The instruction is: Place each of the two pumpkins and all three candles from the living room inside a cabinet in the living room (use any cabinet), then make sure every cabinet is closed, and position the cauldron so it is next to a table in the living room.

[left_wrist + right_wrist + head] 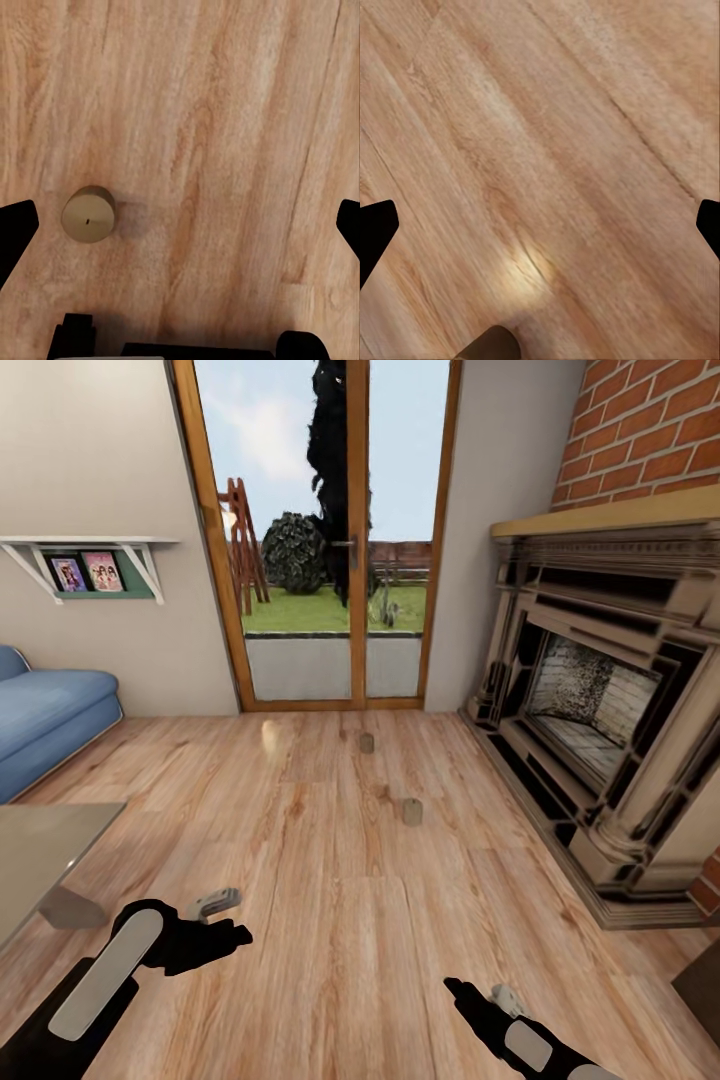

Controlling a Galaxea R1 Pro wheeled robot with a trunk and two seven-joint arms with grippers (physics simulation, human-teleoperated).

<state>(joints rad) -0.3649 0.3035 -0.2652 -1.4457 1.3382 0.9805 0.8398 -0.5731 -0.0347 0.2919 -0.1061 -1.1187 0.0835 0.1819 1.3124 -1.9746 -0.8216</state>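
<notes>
Head view: two candles (412, 812) on bare floor (330, 920) beside fireplace (600, 710); both claws spread wide, empty.

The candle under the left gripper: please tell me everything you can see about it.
The candle is a short, stubby beige-tan cylinder that looks like wax, with a flat top and a tiny dark wick mark at its centre. It stands upright on the light wood plank floor, casting a soft shadow to one side. It lies between the wide-open fingers of the left gripper, nearer to one fingertip, and touches neither of them.
</notes>
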